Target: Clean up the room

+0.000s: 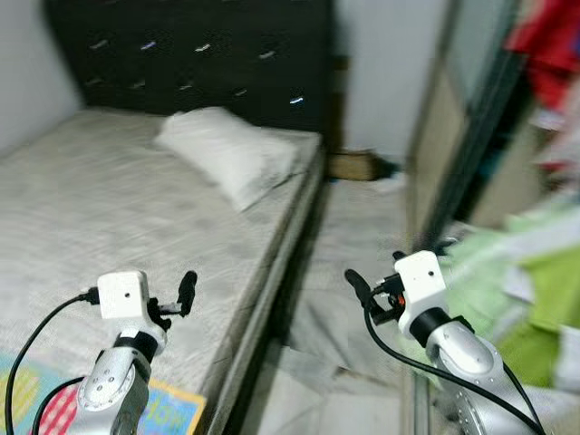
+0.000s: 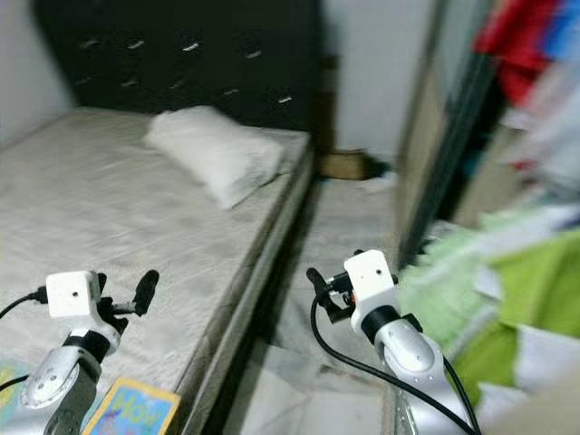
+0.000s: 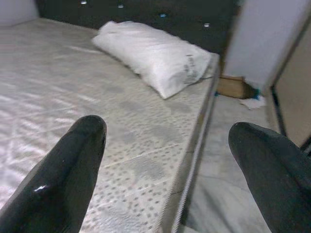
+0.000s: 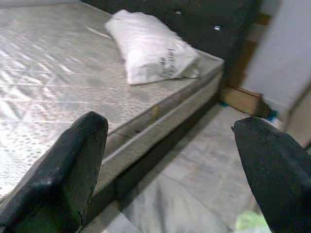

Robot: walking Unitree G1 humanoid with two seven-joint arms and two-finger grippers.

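A white pillow (image 1: 231,154) lies at the head of a bare grey mattress (image 1: 100,208), near its right edge. My left gripper (image 3: 170,160) hovers over the mattress's near part, fingers (image 3: 63,179) wide open and holding nothing. Over the narrow floor aisle beside the bed, my right gripper (image 4: 175,165) is also open and holds nothing. A heap of green and white clothes (image 1: 517,290) spills out at the right. A colourful book (image 2: 136,408) lies on the mattress by my left arm.
A dark tufted headboard (image 1: 199,54) backs the bed. A wardrobe with sliding doors (image 1: 462,154) lines the right side, red cloth (image 1: 553,45) hanging high in it. A cardboard box (image 1: 353,165) and some litter sit at the aisle's far end.
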